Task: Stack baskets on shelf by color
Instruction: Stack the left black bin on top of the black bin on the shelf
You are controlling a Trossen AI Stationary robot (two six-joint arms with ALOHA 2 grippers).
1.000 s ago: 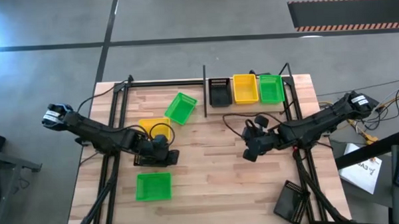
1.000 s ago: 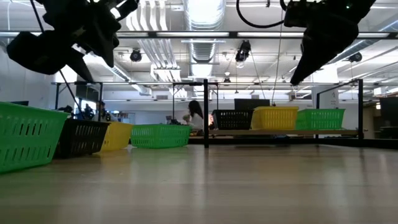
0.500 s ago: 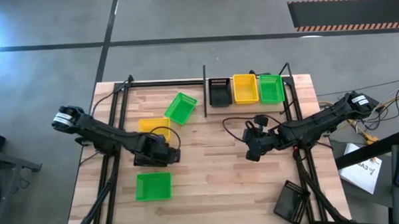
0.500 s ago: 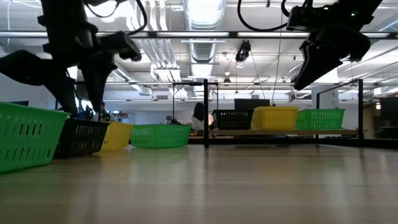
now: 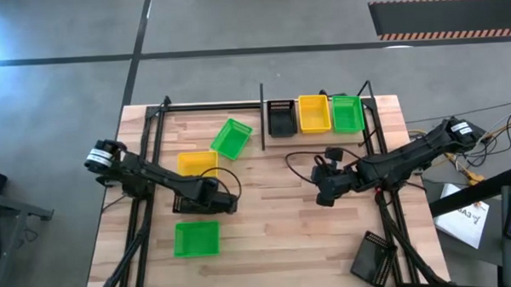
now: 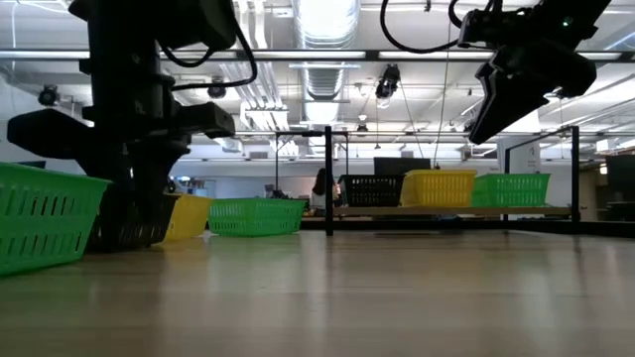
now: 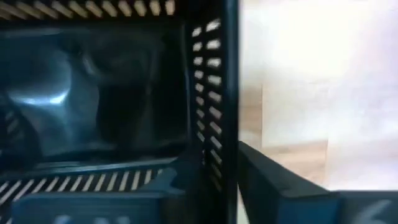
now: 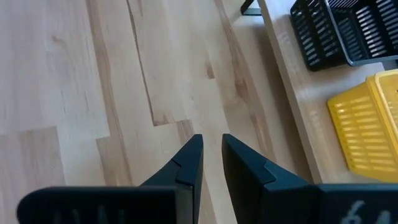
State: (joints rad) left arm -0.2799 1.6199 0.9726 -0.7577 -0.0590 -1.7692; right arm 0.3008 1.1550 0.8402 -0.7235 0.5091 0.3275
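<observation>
My left gripper [image 5: 213,198] is down on a black basket [image 6: 127,224] that stands on the table left of centre; the arm hides most of it from above. A yellow basket [image 5: 196,163] sits just beyond it, a green basket [image 5: 231,137] farther back and another green basket [image 5: 196,239] nearer. The shelf [image 5: 294,135] at the far edge carries a black basket [image 5: 281,117], a yellow basket [image 5: 314,113] and a green basket [image 5: 347,113] in a row. My right gripper [image 5: 323,190] hangs slightly open and empty above the table's middle right. My left gripper [image 7: 222,168] has one mesh side wall [image 7: 214,118] of the black basket between its fingers, one finger [image 7: 180,180] inside the basket and the other finger [image 7: 267,183] outside. The fingers come from above, pointing down. The basket's bottom rests on the table.
Another black basket [image 5: 375,259] lies at the table's near right corner beside the frame rails. Black posts [image 5: 262,105] stand at the shelf's ends. Bare tabletop [image 5: 276,236] lies between the two arms. People show in the room far behind the table [image 6: 319,188].
My left gripper has come down from above the table onto the black basket, shifting slightly toward the table's right, and the arm has swung in behind it. The right gripper has turned and shifted slightly. The baskets have stayed where they were.
</observation>
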